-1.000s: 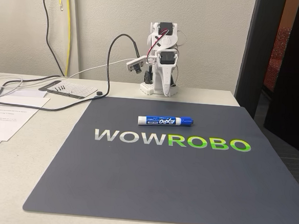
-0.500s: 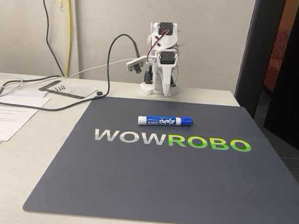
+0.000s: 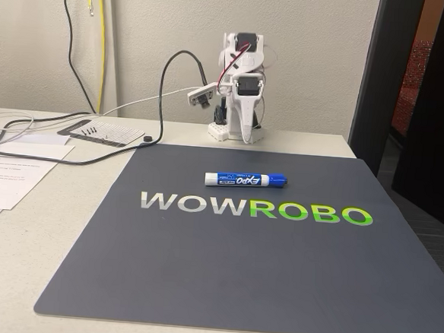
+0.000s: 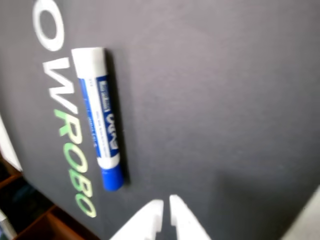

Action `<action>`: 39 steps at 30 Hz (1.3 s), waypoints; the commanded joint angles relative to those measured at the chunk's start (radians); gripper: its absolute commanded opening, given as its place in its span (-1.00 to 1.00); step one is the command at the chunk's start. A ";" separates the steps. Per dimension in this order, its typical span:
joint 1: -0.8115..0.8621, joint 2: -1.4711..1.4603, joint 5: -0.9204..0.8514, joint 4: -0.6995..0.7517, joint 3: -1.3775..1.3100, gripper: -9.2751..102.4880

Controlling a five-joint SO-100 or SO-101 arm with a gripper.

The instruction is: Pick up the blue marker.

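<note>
1. Fixed view: the blue marker [image 3: 245, 180] lies flat on the dark WOWROBO mat [image 3: 252, 275], just above the lettering, its blue cap toward 3 o'clock. The white arm [image 3: 239, 91] stands folded at 12 o'clock beyond the mat, with the gripper [image 3: 245, 136] pointing down and well apart from the marker. Papers [image 3: 12, 175] lie at 9 o'clock.
2. Wrist view: the marker [image 4: 100, 127] lies beside the lettering, cap toward 6 o'clock. The gripper [image 4: 166, 206] enters at 6 o'clock, its white fingertips [image 4: 153, 210] nearly together with a thin gap, holding nothing.
</note>
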 commanded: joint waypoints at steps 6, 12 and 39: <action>-0.009 -0.548 -0.046 0.106 -0.538 -0.83; 0.011 -0.660 -0.075 0.072 -0.597 -0.79; 0.046 -1.014 -0.095 -0.137 -0.601 -0.47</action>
